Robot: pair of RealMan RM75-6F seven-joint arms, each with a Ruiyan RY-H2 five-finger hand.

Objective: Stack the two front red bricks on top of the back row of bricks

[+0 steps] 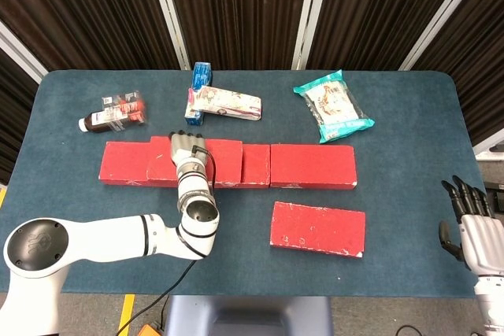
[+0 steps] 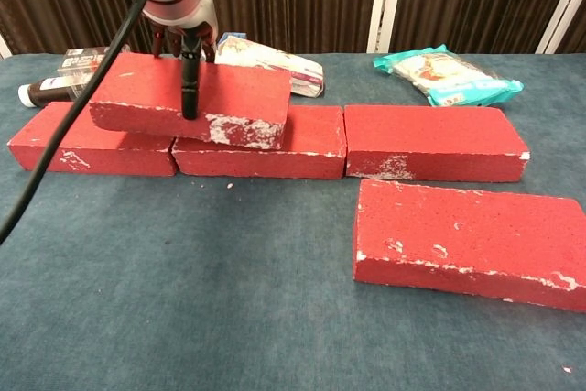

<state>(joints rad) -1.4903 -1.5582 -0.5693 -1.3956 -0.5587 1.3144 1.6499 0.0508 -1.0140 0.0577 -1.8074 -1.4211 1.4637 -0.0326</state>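
At upper left we are gripping the first front brick [image 2: 192, 105] with our left hand [image 1: 187, 152], holding it lengthwise over the back row [image 2: 430, 142]. The second brick [image 1: 318, 228] is lying lower right, nearer our empty, spread right hand [image 1: 471, 224].

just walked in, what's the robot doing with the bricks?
The left hand grips a red brick and holds it on top of the back row of bricks, over the seam between the left and middle ones. The second front brick lies flat on the table, untouched. The right hand is off at the table's right edge, fingers apart, holding nothing.
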